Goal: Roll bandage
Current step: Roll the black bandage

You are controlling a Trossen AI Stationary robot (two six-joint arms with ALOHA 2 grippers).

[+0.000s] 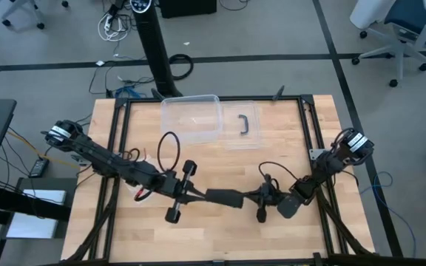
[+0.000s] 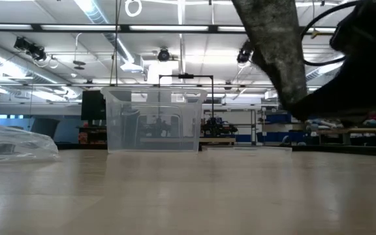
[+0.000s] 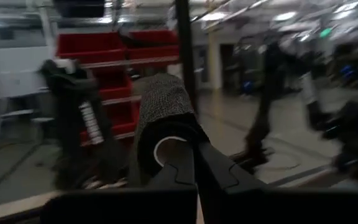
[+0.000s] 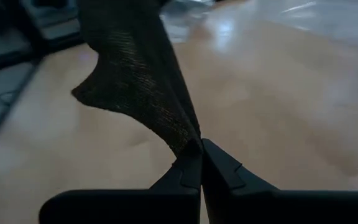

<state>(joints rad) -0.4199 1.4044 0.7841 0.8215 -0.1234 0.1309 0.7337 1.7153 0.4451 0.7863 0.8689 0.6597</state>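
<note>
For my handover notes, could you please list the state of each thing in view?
bandage: unrolled, stretched between both grippers above the table.
left gripper: shut on the bandage.
right gripper: shut on the bandage.
clear box: open, upright.
lid: off, flat beside the box.

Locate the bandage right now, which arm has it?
Both: in the high view the bandage hangs stretched above the table's near middle, between the left gripper and the right gripper, each shut on one end.
</note>
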